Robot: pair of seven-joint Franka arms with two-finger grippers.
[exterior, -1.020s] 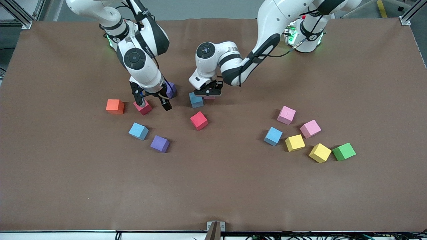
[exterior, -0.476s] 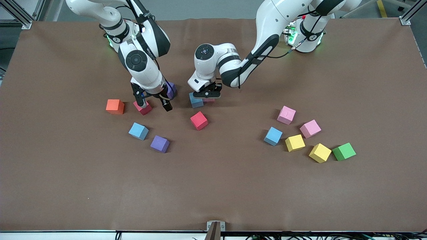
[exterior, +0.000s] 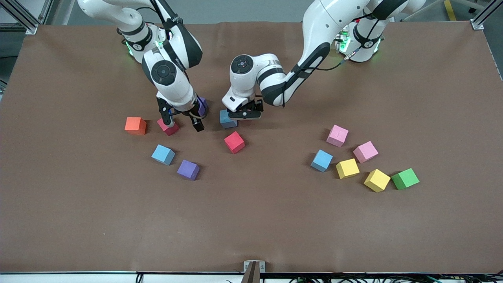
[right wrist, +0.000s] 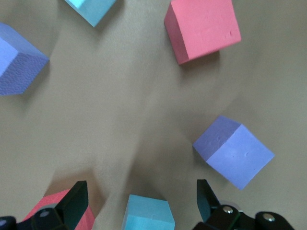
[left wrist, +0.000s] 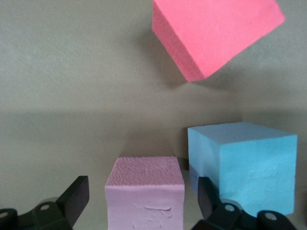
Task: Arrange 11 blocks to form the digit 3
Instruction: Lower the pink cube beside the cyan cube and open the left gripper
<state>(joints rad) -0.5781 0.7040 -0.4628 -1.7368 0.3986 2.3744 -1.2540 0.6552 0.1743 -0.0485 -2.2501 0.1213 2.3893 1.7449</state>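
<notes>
Left end effector [left wrist: 139, 211] straddles pink cube [left wrist: 145, 198] beside blue cube [left wrist: 244, 165].

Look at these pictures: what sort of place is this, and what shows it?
Probably a robotics lab: two white robot arms mounted at a brown-covered table, scattered foam cubes, and aluminium framing at the corners.

Matte, finely pitted foam blocks [left wrist: 145, 196] lie on a matte brown table [exterior: 251, 220].
</notes>
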